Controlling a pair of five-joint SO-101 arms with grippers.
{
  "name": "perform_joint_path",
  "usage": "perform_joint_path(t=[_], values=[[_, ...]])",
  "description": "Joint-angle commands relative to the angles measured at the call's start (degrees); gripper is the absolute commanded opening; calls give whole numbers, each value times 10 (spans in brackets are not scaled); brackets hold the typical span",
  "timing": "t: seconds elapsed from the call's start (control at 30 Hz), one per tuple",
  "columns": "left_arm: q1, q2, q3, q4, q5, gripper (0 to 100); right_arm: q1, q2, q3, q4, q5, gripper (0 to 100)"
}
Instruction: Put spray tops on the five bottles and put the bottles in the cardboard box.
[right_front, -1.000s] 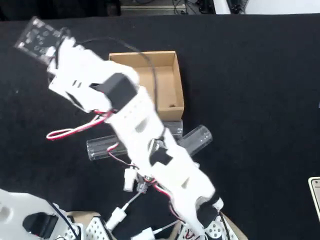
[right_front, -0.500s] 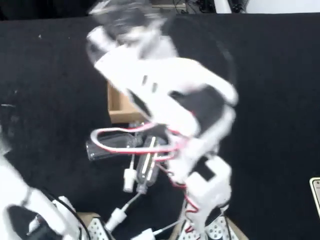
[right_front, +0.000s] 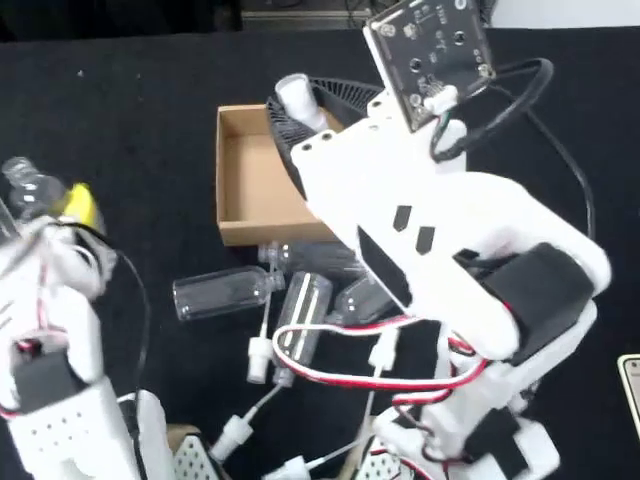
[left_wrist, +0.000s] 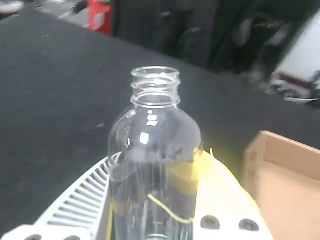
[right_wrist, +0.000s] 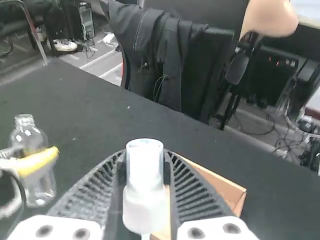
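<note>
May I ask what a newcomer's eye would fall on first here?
The right gripper grips a white spray top by the open brown cardboard box. The left gripper holds a clear, uncapped plastic bottle upright to the box's left, with more clear bottles lying nearby.

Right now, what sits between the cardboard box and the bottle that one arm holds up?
Nothing. The high view shows bare black table between the cardboard box and the bottle in the left gripper.
</note>
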Motion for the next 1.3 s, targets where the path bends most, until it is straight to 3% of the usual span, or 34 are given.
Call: perform_joint_path(t=[0.0, 0.17, 0.37, 0.53, 0.73, 1.07, 1.27], values=[[64, -150, 78, -27, 39, 50, 7, -72, 109, -76, -24, 10], [120, -273, 189, -76, 40, 51, 4, -180, 327, -232, -33, 10], [176, -254, 233, -128, 42, 52, 5, -333, 586, -462, -49, 11], [260, -260, 243, -138, 39, 55, 7, -348, 682, -614, -54, 11], [341, -260, 342, -323, 39, 51, 7, -348, 739, -770, -54, 11], [357, -261, 417, -442, 101, 50, 4, -351, 769, -827, -55, 11], [356, -260, 416, -443, 107, 54, -4, -353, 768, -828, -135, 11]])
